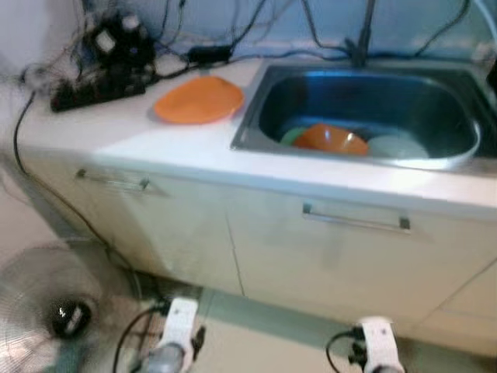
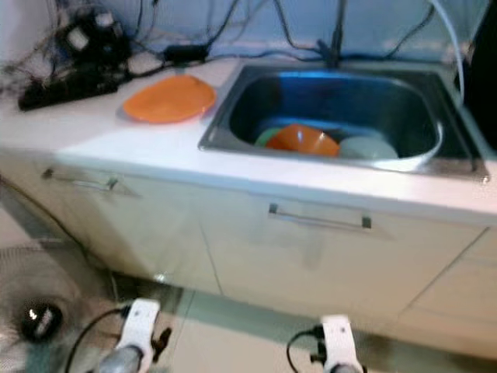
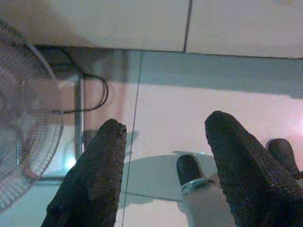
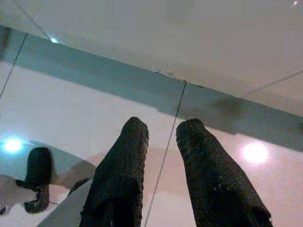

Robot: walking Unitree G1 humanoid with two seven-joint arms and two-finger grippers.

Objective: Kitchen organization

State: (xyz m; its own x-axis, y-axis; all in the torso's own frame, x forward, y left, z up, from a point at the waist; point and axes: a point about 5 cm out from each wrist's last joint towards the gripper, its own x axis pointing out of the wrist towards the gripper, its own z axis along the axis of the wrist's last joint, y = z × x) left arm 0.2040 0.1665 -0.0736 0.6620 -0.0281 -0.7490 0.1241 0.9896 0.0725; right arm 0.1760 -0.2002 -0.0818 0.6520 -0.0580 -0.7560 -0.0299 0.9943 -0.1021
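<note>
An orange plate (image 1: 199, 99) lies on the white counter (image 1: 116, 132), just left of the steel sink (image 1: 256, 116). In the basin sit an orange bowl (image 1: 330, 138), a green dish (image 1: 290, 136) half hidden behind it, and a pale bowl (image 1: 397, 146). Both arms hang low in front of the cabinets, left arm (image 1: 177, 330) and right arm (image 1: 379, 342). My left gripper (image 3: 163, 156) is open over the floor tiles, holding nothing. My right gripper (image 4: 163, 137) points at the floor by the cabinet base, its fingers partly open with a clear gap, nothing between them.
A tangle of cables and a black power strip (image 1: 97, 85) sits at the counter's back left. The faucet (image 1: 362, 35) rises behind the sink. Cabinet doors with bar handles (image 1: 355, 220) face me. A floor fan (image 1: 43, 311) stands low on the left, with a cable beside it.
</note>
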